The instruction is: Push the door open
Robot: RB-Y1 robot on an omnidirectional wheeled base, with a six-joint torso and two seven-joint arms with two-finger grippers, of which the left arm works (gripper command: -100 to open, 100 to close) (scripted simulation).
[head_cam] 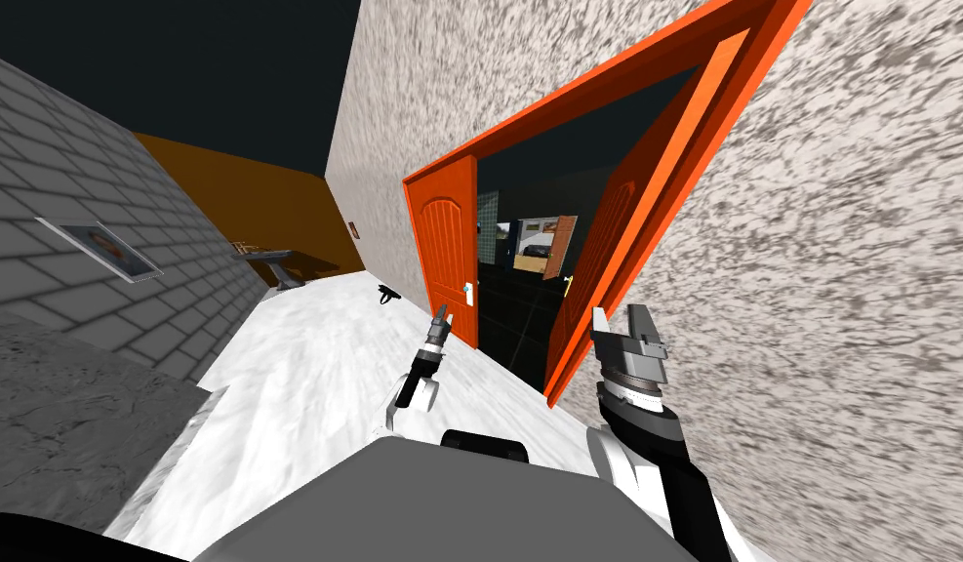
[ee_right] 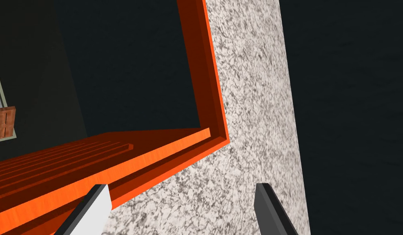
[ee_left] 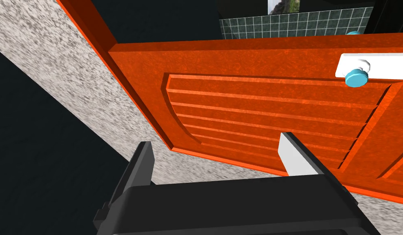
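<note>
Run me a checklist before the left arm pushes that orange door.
1. Left pincer open and holding nothing: ok.
2. Left pincer aimed at the left door leaf: ok. Whether it touches the panel: cannot tell.
3. Cyan knob out of the fingers' way: ok, it sits off to one side of them.
4. Left door leaf pushed open: not ok, it looks flush with the door frame. The right door leaf stands swung inward.
5. Right pincer out of the left leaf's path: ok, it is open, beside the frame and the speckled wall.
6. Space behind the left leaf free: cannot tell.
</note>
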